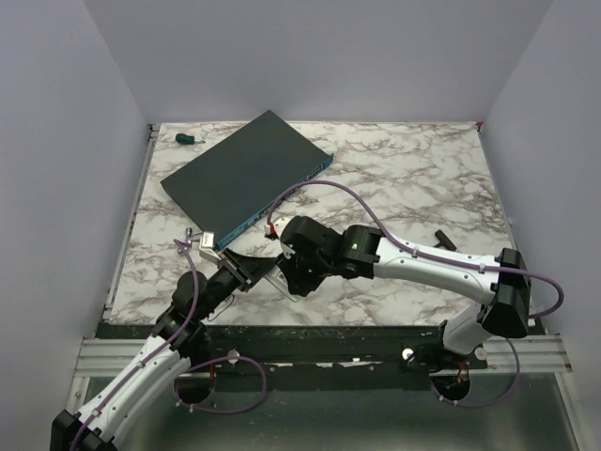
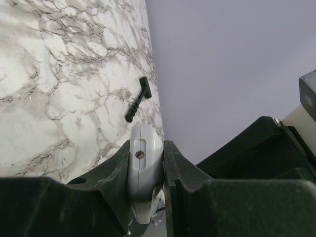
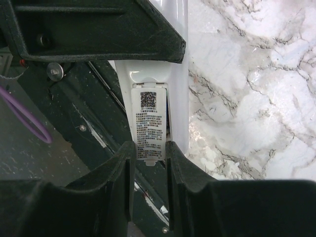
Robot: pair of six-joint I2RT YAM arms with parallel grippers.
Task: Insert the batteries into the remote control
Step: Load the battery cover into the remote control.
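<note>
The remote control [image 1: 272, 280] is a slim white handset held up near the table's front edge, between my two grippers. My left gripper [image 2: 146, 144] is shut on one end of the remote [image 2: 144, 165], edge-on between the fingers. In the right wrist view the remote's white back [image 3: 177, 98] faces me. Its battery cover [image 3: 149, 118], with a printed label and code, sits slightly askew in its slot. My right gripper [image 3: 149, 147] is shut on the cover's free end, one finger on each side. The left gripper's dark finger [image 3: 98, 29] crosses the top of that view. The batteries are out of view.
A big dark flat box with a blue edge [image 1: 249, 174] lies at the back left, its near corner close to the left gripper [image 1: 246, 271]. A green-handled screwdriver [image 1: 188, 139] lies beyond it. A black T-shaped tool [image 1: 445, 241] lies at the right, also seen as the T-shaped tool [image 2: 138, 98].
</note>
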